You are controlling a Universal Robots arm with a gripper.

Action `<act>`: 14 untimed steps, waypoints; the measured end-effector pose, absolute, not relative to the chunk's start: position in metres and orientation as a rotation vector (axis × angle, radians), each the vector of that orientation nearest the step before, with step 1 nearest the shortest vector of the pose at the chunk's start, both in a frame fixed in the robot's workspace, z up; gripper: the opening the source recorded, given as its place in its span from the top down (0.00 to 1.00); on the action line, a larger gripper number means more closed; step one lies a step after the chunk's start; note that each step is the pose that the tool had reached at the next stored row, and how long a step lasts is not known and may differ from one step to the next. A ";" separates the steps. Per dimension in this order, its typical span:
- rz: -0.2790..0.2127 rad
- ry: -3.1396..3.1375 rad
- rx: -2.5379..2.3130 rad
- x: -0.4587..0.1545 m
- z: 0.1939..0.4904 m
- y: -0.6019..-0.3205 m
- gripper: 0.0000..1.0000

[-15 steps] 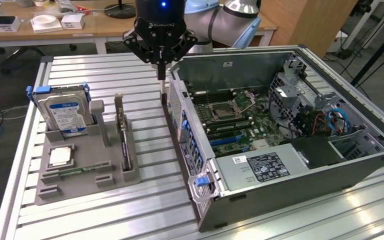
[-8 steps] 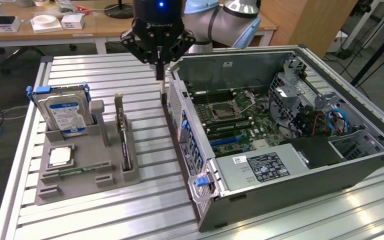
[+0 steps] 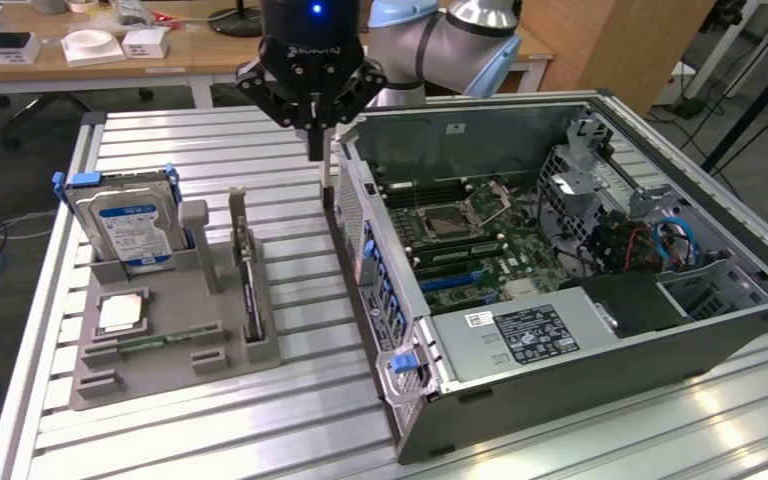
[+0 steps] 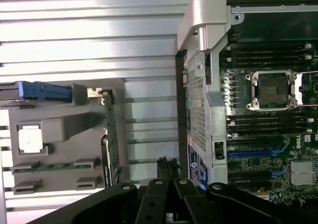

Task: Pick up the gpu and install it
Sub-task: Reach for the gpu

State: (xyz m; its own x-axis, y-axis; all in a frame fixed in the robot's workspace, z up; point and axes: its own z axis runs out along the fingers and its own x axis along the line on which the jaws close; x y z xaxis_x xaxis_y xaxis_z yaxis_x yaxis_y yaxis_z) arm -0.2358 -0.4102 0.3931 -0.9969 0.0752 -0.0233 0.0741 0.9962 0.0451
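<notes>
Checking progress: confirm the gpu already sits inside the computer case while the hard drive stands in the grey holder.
Wrong. The exterior view shows the gpu standing on edge in the grey holder beside the hard drive, not inside the computer case.

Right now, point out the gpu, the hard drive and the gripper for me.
gpu [image 3: 248,280]: exterior view, upper edge of the upright card.
hard drive [image 3: 128,228]: exterior view, its blue label.
gripper [image 3: 315,150]: exterior view, between its shut fingertips.

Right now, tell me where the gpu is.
In the exterior view the gpu stands on edge in the grey holder, with the hard drive to the view's left and the case to its right.
</notes>
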 end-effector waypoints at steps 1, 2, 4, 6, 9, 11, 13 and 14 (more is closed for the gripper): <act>0.069 3.114 0.117 -0.236 0.393 -0.410 0.89; 0.069 3.114 0.117 -0.237 0.393 -0.410 0.89; 0.069 3.114 0.117 -0.238 0.393 -0.410 0.89; 0.069 3.114 0.116 -0.239 0.393 -0.410 0.89; 0.069 3.114 0.117 -0.241 0.393 -0.411 0.89; 0.069 3.114 0.117 -0.243 0.393 -0.412 0.89; 0.069 3.114 0.117 -0.245 0.393 -0.412 0.89; 0.069 3.114 0.117 -0.246 0.393 -0.413 0.89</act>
State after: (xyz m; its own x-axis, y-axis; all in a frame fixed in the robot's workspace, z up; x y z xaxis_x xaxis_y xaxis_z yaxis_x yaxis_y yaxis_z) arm -0.2463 -0.4126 0.3931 -0.9969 0.0753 -0.0233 0.0742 0.9962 0.0451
